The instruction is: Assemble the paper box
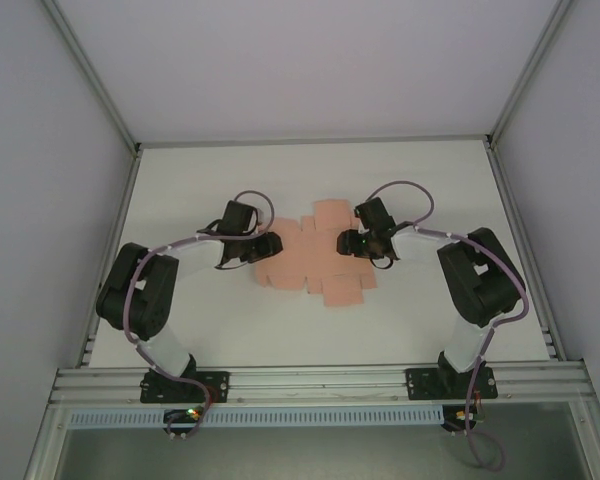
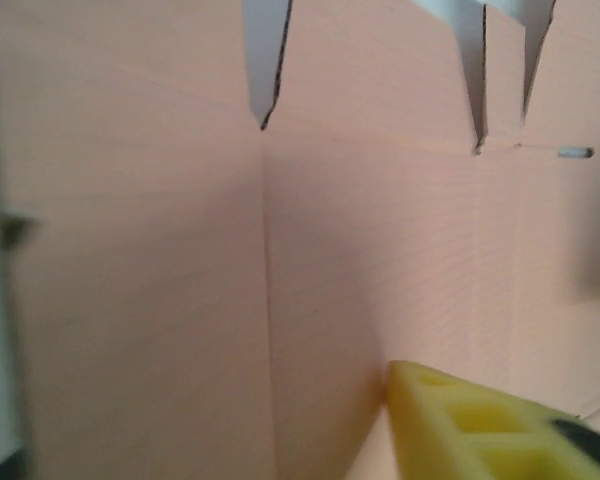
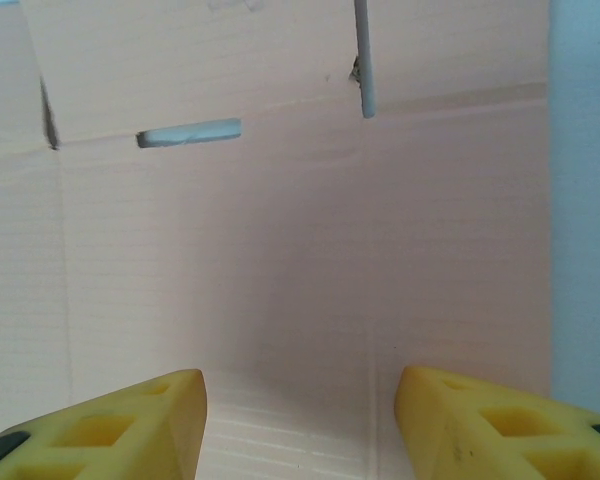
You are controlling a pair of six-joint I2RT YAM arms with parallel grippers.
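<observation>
**On the desk, one flat sheet and several ways to spoil it**

On the white desk [image 1: 280,335] between my two arms the paper box [image 1: 312,265] lies as a flat salmon-pink die-cut sheet, flaps and tabs spread and nothing folded up. My left fingers [image 1: 238,260] are at its left edge and my right fingers [image 1: 353,243] are over its far right part.

In the right wrist view my yellow pads [image 3: 130,425] stand apart, part shut, with bare card showing through the gap. On the left I see one yellow pad [image 2: 460,420] hard against the card. I cannot tell whether that side has caught the edge or is only close to it.

My worries:
- The card looks thin. If the left pinches off the scored line [image 2: 268,300], I expect a stray crease or a crumpled panel.
- If one side lifts a flap while the other is not holding the sheet down, the whole sheet will probably slide across the smooth desk and the fold will not form.
- The cuts between flaps [image 2: 265,100] end in sharp corners, so pulling at an angle could tear them.
- The slot [image 3: 190,132] needs its tab lined up. Forcing a bent tab in would likely buckle it.

I can read no writing, brand or label. The card is plain, and my pads carry no marking.
</observation>
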